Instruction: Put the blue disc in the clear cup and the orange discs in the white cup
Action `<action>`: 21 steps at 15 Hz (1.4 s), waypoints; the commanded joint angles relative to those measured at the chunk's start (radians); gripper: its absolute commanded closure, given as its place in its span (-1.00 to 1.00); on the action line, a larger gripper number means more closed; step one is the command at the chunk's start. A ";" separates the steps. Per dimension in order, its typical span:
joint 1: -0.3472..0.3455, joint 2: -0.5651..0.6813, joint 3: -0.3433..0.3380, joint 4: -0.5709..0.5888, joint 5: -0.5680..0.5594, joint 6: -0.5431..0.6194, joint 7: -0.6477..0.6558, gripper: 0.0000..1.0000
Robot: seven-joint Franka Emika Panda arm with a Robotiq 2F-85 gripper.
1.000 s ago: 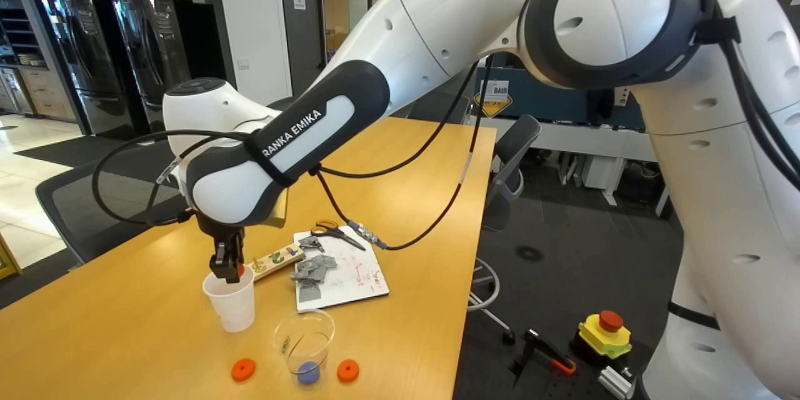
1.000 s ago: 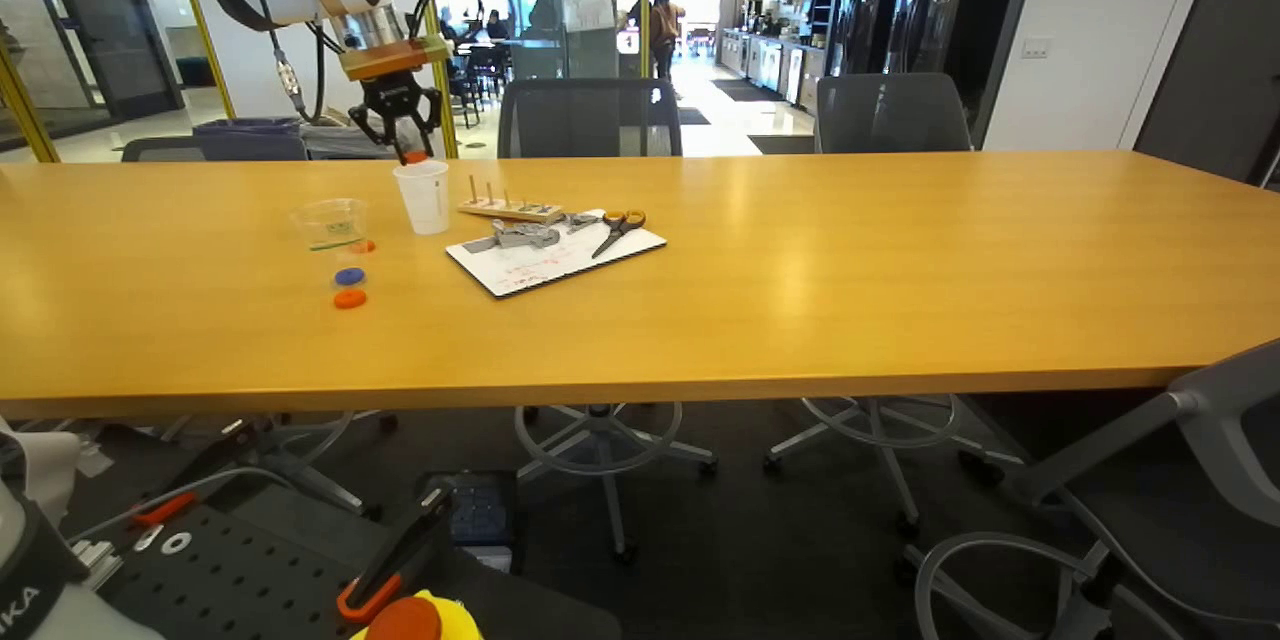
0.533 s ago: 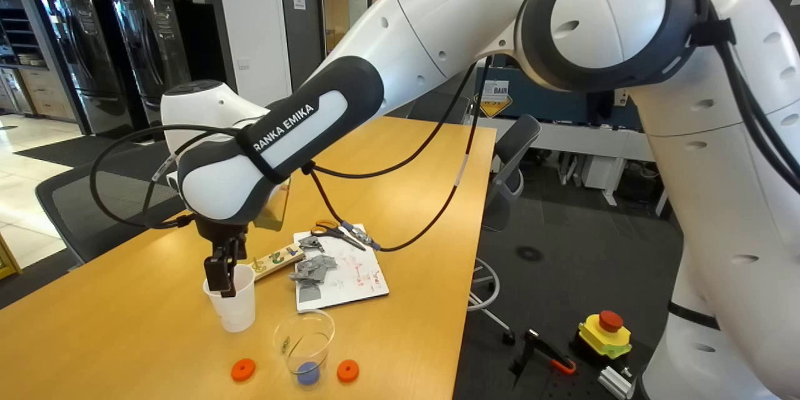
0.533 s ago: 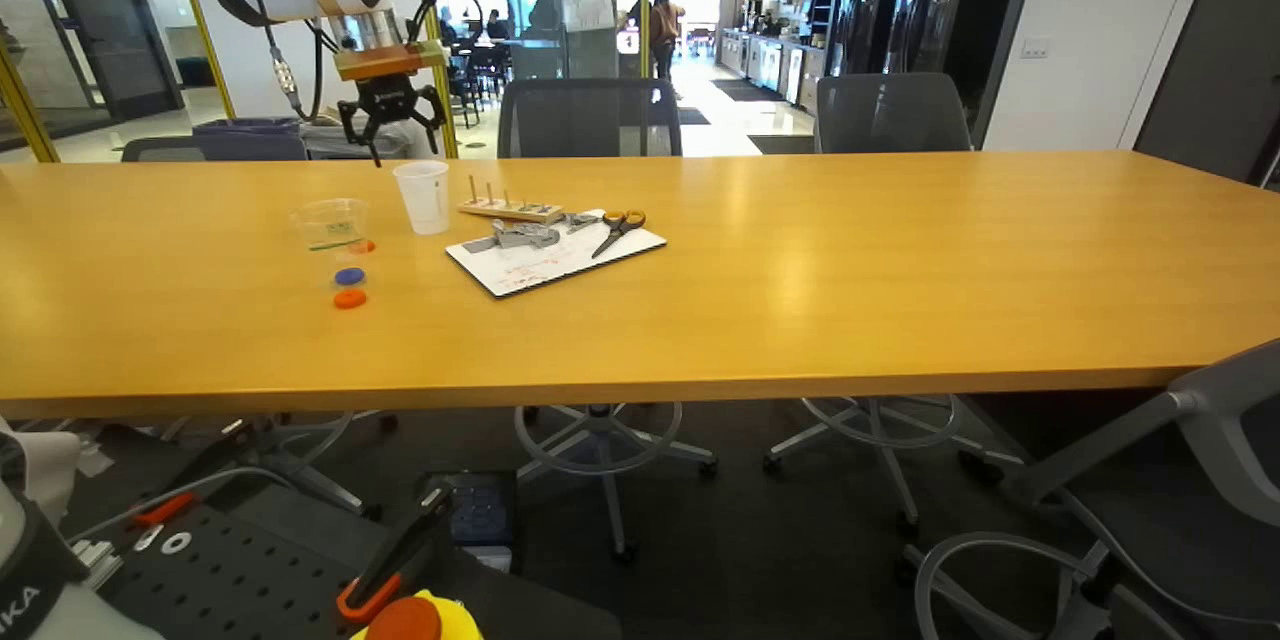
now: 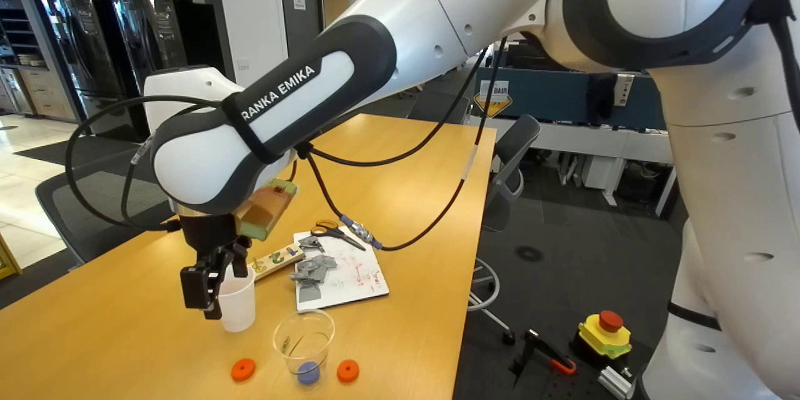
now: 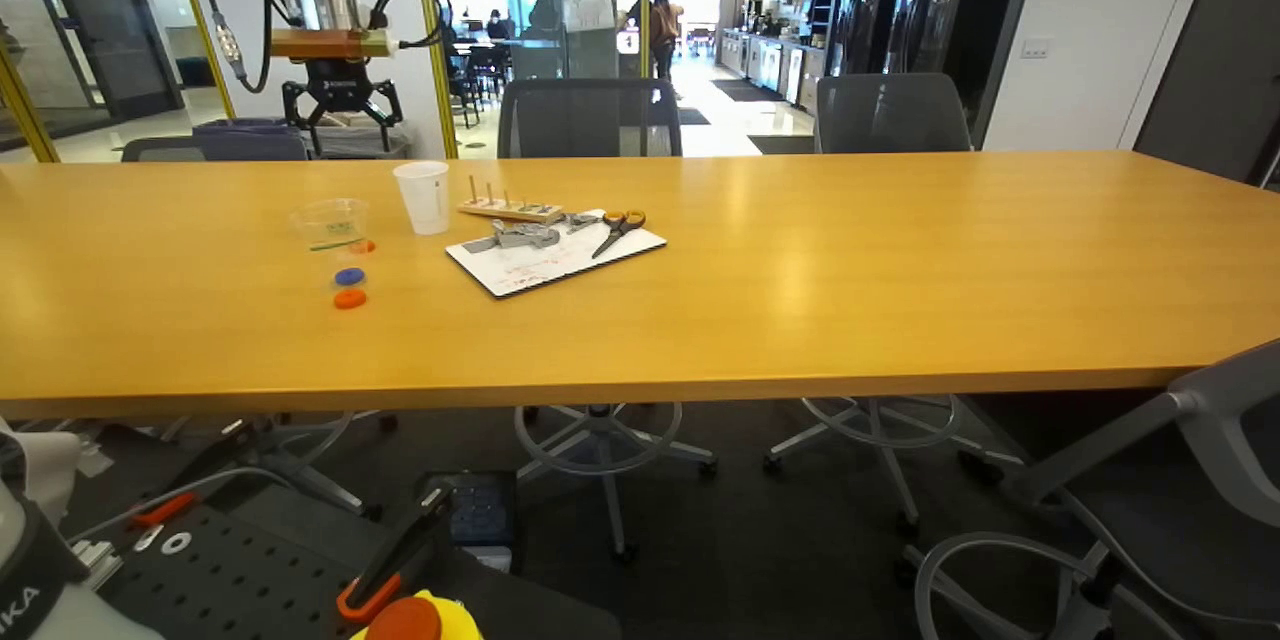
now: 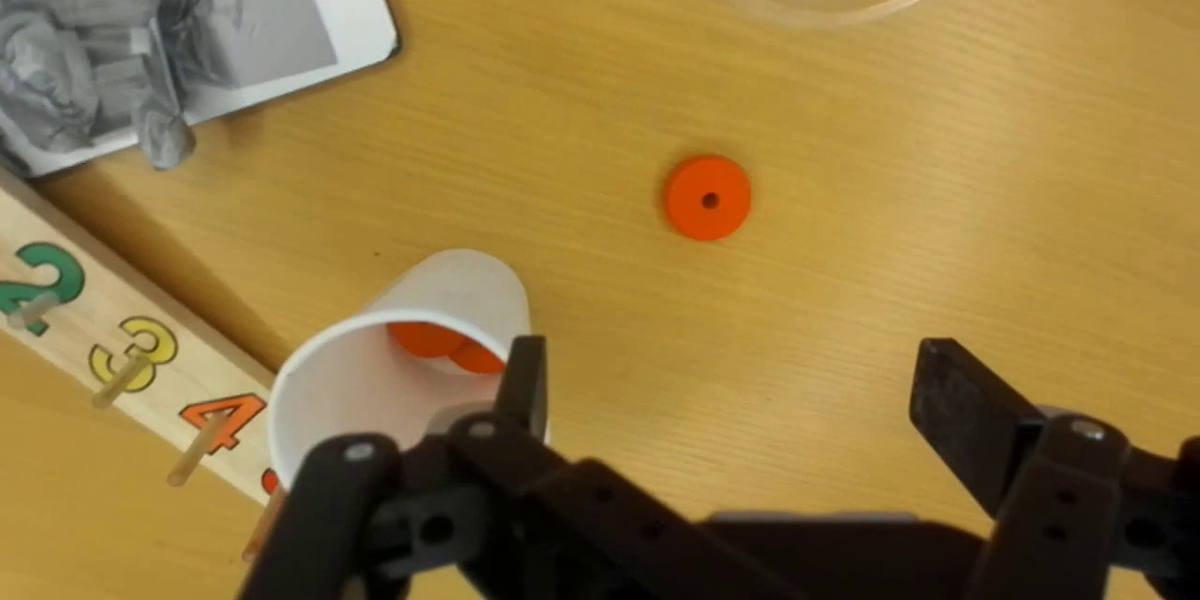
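In both exterior views the emptied claw (image 6: 352, 148) is now gaping, leaving the white cup (image 5: 240, 312); two orange discs (image 5: 243, 369) are waiting near it, the clear cup (image 5: 304, 339) apparently holding the blue disc (image 5: 308, 374). In the wrist view, two more orange discs (image 7: 424, 338) are lying inside the white cup, the drop seemingly succeeding.
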 commanded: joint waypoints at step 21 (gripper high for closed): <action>0.133 0.094 -0.090 -0.139 -0.033 0.225 0.451 -1.00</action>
